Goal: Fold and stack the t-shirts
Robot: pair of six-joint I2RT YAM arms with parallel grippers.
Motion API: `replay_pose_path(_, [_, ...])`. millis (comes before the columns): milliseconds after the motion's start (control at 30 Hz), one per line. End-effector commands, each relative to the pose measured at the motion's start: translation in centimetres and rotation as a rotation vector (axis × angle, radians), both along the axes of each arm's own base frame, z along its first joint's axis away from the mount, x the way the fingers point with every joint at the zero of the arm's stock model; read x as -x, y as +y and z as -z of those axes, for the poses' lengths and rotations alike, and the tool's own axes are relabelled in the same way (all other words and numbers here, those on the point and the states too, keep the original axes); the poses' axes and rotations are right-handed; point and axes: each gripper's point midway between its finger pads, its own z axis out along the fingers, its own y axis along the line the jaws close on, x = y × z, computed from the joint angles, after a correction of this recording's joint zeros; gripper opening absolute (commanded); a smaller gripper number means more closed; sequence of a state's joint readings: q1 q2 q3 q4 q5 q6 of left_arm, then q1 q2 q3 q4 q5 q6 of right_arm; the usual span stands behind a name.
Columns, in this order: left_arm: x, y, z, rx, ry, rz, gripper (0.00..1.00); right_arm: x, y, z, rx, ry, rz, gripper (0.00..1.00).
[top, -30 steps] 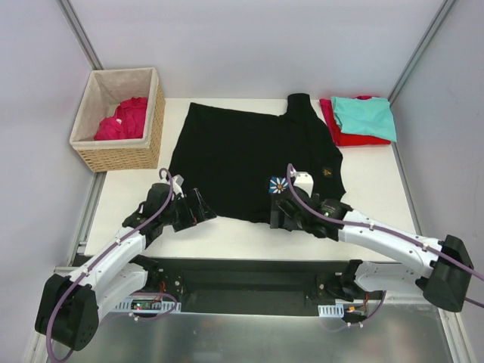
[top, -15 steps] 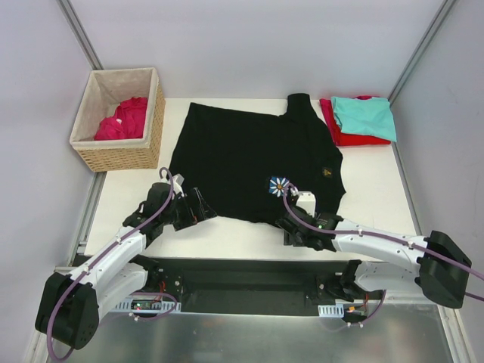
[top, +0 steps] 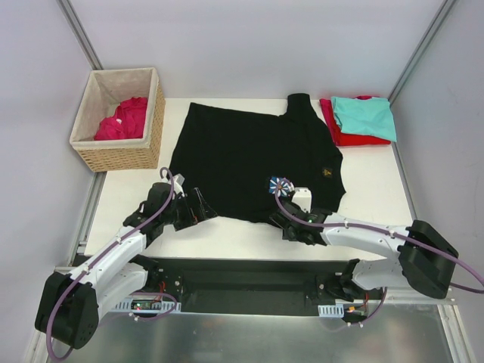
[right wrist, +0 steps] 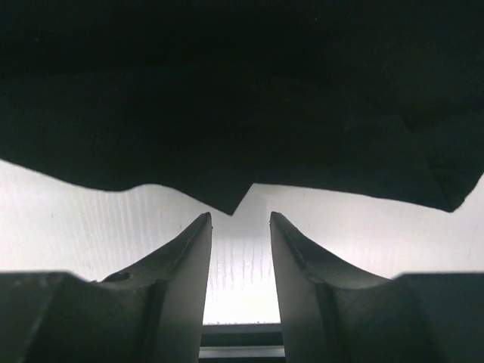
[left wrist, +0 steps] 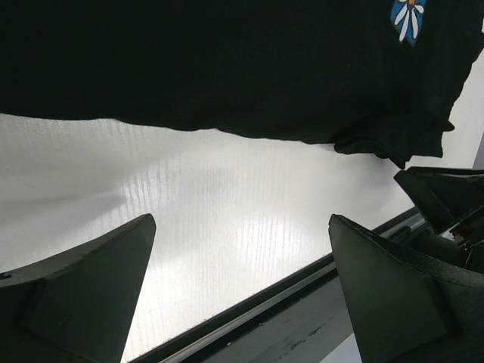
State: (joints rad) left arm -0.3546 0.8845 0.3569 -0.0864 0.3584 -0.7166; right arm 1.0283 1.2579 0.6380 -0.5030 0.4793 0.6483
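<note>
The large black t-shirt [top: 253, 155] lies spread flat on the white table [top: 136, 204], its small white-blue flower print [top: 280, 185] near the front hem. My left gripper [top: 200, 208] rests at the shirt's near left corner, jaws wide open and empty; in the left wrist view [left wrist: 240, 227] the hem [left wrist: 227, 91] lies ahead of the fingers. My right gripper [top: 286, 220] sits low at the front hem below the flower. In its wrist view [right wrist: 240, 219] the jaws stand narrowed with bare table between them, and a point of the hem [right wrist: 231, 200] lies just past the tips.
A folded teal shirt [top: 364, 115] lies on a red one [top: 342, 134] at the back right. A wicker basket [top: 125, 155] at the back left holds a crimson-pink shirt [top: 125, 119]. The table's near edge rail [left wrist: 249, 314] runs just behind both grippers.
The right gripper has drawn back toward the near edge and dropped low at the hem, its jaws narrowing. The flower patch still looks flat. The left arm has not moved.
</note>
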Motion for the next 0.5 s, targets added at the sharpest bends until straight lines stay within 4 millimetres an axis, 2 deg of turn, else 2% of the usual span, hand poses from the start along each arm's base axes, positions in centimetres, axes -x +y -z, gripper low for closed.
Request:
replay_pose_path(0, [-1.0, -0.7, -1.8, 0.017, -0.058, 0.022, 0.99, -2.0, 1.5, -0.9, -0.025, -0.044, 0.010, 0.39])
replay_pose_path(200, [-1.2, -0.7, -1.8, 0.012, -0.058, 0.025, 0.99, -2.8, 2.2, -0.7, -0.037, -0.034, 0.004, 0.34])
replay_pose_path(467, [-1.3, -0.7, -1.6, 0.004, -0.051, 0.023, 0.99, -3.0, 2.6, -0.1, -0.048, -0.009, 0.001, 0.20])
